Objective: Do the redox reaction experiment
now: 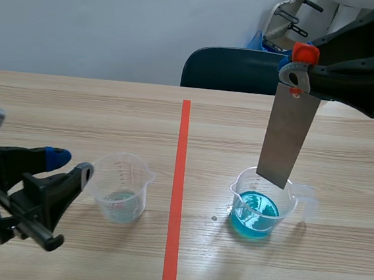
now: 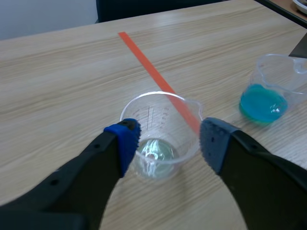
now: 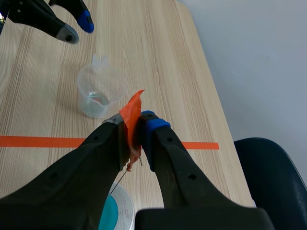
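Black fingers partly open, the left gripper sits low over the pale wood-grain table, just beside a clear plastic measuring cup holding a shallow pool of colourless liquid. The left wrist view places that cup between the open blue and grey pads; its printed graduation marks are too small to read. Right of the orange tape line, a second clear beaker with a spout holds blue liquid. A flat grey metal strip hangs upright, its lower end at the beaker's mouth. The right gripper is clamped on the strip's orange tab, a pinch seen clearly from the right wrist. A dark blue chair stands behind.
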